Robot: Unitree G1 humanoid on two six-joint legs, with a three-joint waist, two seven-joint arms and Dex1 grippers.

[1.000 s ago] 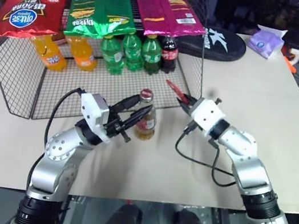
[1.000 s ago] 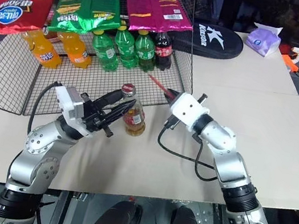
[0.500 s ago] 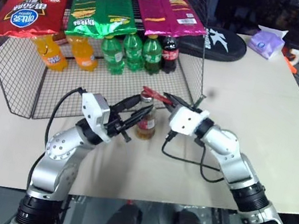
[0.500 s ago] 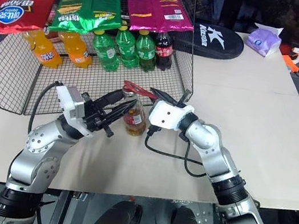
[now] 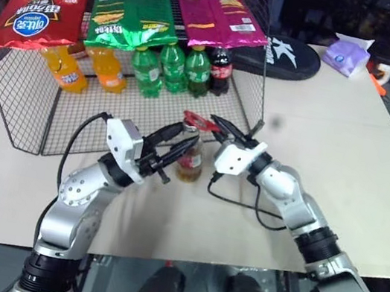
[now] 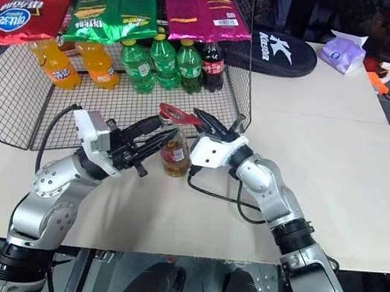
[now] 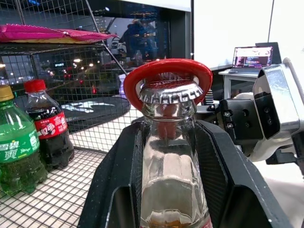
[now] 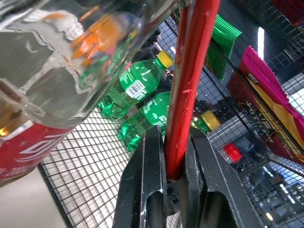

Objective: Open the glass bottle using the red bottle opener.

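The glass bottle (image 5: 191, 162) stands upright on the table just in front of the wire rack, amber liquid and a red label in its lower part. My left gripper (image 5: 187, 139) is shut on it, one black finger (image 7: 118, 185) on each side of the bottle (image 7: 171, 166). My right gripper (image 5: 219, 126) comes in from the right, shut on the slim handle of the red bottle opener (image 8: 190, 71). The opener's oval ring (image 7: 167, 71) sits around the crimped cap (image 7: 167, 92) at the top of the neck.
The wire rack (image 5: 21, 104) behind the bottle holds orange bottles (image 5: 69, 69), green bottles (image 5: 171, 66) and a cola bottle (image 5: 221, 67), with snack bags (image 5: 135, 14) on top. A black case (image 5: 283, 56) and a purple pack (image 5: 347, 53) lie far right.
My right gripper has swung left with the red bottle opener and rolled, bringing the ring from beside the rack onto the bottle's cap. The left gripper and bottle have stayed still.
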